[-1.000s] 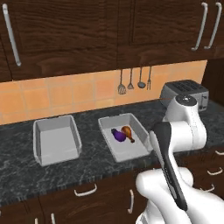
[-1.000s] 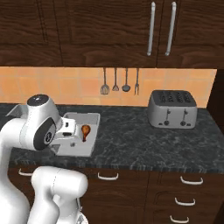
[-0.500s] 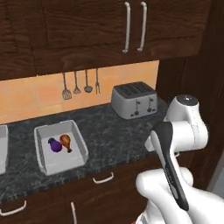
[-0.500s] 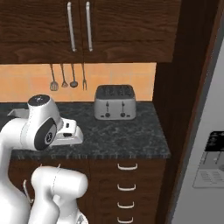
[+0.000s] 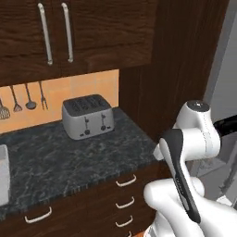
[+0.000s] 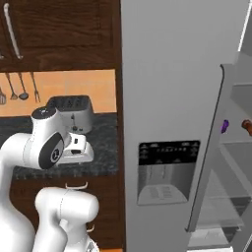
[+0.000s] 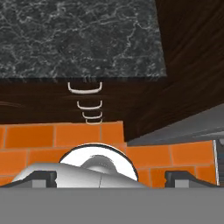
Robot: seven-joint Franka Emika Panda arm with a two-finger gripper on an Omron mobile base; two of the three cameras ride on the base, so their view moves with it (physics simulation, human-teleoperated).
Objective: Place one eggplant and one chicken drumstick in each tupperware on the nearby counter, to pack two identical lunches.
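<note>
Driving toward the open grey fridge (image 6: 172, 98) for the small purple eggplant (image 6: 224, 126) seems next; the claw's (image 7: 109, 177) state I cannot tell.

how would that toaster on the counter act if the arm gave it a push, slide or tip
The toaster looks squat and broad-based, sitting flat on the counter, so it would probably slide rather than tip. Its metal-looking shell suggests it is stiff and fairly heavy. The smooth sides may be slippery for the fingers.
</note>
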